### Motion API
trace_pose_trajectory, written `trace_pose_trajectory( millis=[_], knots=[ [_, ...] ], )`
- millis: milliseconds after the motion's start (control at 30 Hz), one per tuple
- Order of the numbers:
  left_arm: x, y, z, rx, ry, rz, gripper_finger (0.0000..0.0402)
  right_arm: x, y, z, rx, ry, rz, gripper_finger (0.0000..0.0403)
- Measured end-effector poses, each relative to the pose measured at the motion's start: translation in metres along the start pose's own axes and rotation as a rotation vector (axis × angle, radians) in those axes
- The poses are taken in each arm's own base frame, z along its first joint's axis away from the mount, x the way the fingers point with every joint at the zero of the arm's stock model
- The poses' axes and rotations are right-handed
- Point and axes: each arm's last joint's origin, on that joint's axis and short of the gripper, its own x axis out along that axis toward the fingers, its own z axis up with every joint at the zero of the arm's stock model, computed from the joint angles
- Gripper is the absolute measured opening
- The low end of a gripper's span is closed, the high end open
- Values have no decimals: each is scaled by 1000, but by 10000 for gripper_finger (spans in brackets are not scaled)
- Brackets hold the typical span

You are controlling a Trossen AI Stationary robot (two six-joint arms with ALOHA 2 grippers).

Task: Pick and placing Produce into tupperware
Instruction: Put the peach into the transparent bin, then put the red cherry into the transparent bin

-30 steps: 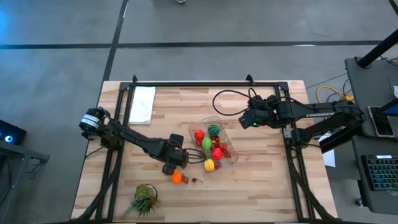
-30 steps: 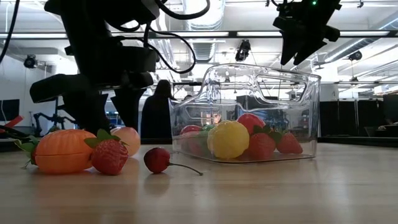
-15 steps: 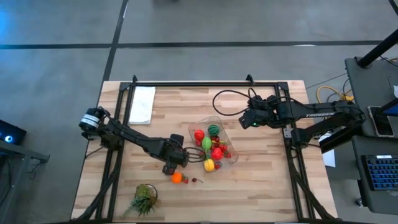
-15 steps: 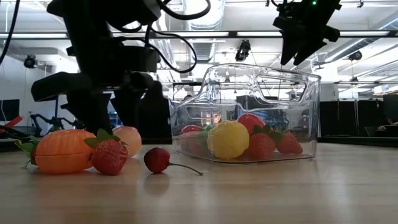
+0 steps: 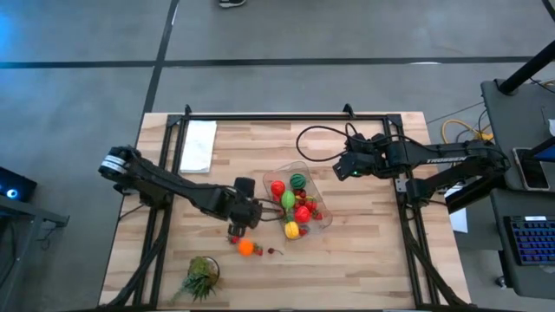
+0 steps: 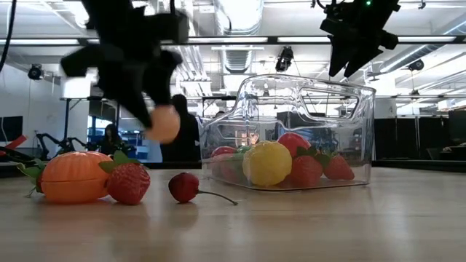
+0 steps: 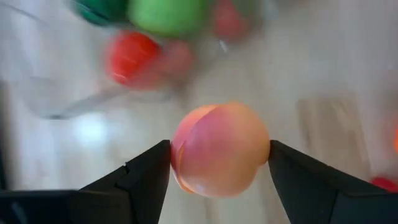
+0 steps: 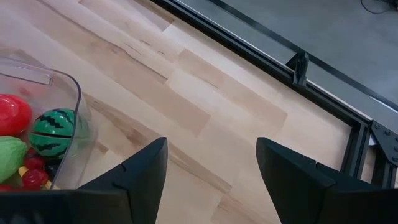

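Peach-pink produce piece (image 7: 219,149) in left hand (image 7: 219,163); four pieces on table (image 6: 306,225); right hand (image 8: 211,163) wide.

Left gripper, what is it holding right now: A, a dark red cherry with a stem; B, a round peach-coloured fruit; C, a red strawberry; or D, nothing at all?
B: the left gripper is shut on the round peach-coloured fruit, lifted off the wooden table, while the red strawberry and the dark red cherry lie on the wood.
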Motion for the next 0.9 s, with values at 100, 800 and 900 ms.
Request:
trace_pose_trajectory(
  millis=[100,800,900],
  knots=[
    [-25,12,6,-39,-88,70,239,0,0,0,0,0,0,237],
    [-13,81,59,-581,-477,-16,275,0,0,-1,-4,9,5,237],
    [-8,80,64,-601,-477,-29,296,0,0,-1,-7,17,9,237]
  ],
)
